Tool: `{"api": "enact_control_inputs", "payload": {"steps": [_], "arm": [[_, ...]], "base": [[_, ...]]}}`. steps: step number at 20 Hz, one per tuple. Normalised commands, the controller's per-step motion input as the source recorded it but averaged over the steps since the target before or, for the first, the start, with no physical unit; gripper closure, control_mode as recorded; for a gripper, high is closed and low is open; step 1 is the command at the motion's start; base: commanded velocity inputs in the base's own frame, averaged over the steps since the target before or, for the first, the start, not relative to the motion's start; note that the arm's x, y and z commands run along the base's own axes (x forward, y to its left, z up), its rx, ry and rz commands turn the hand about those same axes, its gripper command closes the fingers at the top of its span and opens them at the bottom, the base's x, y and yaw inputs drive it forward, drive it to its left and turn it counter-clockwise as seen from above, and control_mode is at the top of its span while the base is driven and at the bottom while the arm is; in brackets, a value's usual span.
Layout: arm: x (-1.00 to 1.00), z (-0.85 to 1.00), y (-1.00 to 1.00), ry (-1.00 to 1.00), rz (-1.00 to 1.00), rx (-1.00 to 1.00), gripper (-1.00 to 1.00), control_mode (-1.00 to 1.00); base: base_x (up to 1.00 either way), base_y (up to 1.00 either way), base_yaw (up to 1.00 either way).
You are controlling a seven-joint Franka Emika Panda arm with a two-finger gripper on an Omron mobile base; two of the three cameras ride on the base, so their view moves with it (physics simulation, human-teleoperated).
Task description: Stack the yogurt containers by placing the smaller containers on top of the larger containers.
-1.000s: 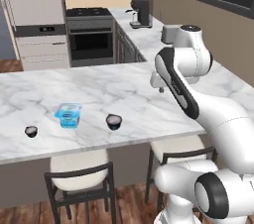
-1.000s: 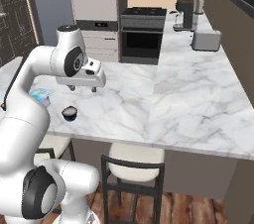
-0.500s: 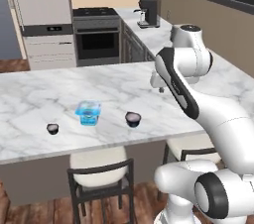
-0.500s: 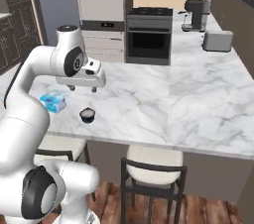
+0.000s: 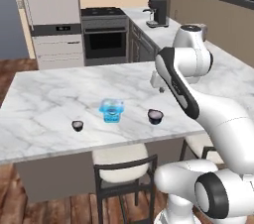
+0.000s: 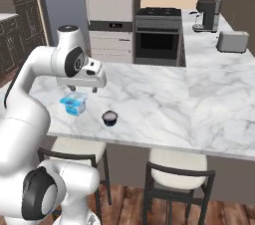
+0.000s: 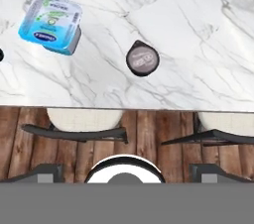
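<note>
On the marble island (image 5: 49, 94) stands the larger container, a light-blue tub (image 5: 111, 110) (image 6: 73, 104) (image 7: 50, 25). Right of it sits one smaller container, a dark cup with a pale top (image 5: 155, 116) (image 6: 109, 118) (image 7: 142, 58). The other, littler dark cup (image 5: 77, 125) sits left of the tub, and only its edge (image 7: 1, 55) enters the hand view. My gripper (image 5: 160, 88) (image 6: 83, 88) hangs open and holds nothing, above the counter behind the tub and the nearer cup, touching neither.
Stools (image 5: 121, 166) (image 6: 182, 174) stand under the island's near edge. An oven and cooktop (image 5: 104, 39) are behind the island, with a coffee machine (image 5: 158, 11) (image 6: 206, 15) and a toaster (image 6: 232, 41) on the back right counter.
The whole picture has shifted in both base views, so the base has driven along the island. The arm keeps its pose and the containers stay where they were on the counter.
</note>
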Motion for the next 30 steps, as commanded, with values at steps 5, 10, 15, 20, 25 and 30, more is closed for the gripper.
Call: {"api": "enact_control_inputs", "payload": {"steps": [5, 10, 15, 20, 25, 30], "arm": [[0.0, 0.0, 0.0, 0.0, 0.0, 0.0, -1.0, 1.0], [0.0, 0.0, 0.0, 0.0, 0.0, 0.0, -1.0, 1.0], [0.0, 0.0, 0.0, 0.0, 0.0, 0.0, -1.0, 1.0], [0.0, 0.0, 0.0, 0.0, 0.0, 0.0, -1.0, 1.0], [0.0, 0.0, 0.0, 0.0, 0.0, 0.0, -1.0, 1.0], [0.01, 0.0, 0.11, 0.0, 0.0, 0.0, -1.0, -1.0]], "base": [[0.14, 0.51, 0.0], [0.16, 0.5, 0.0], [0.13, 0.47, 0.0], [0.12, 0.46, 0.0], [0.1, 0.43, 0.0], [0.04, 0.22, 0.0]]}}
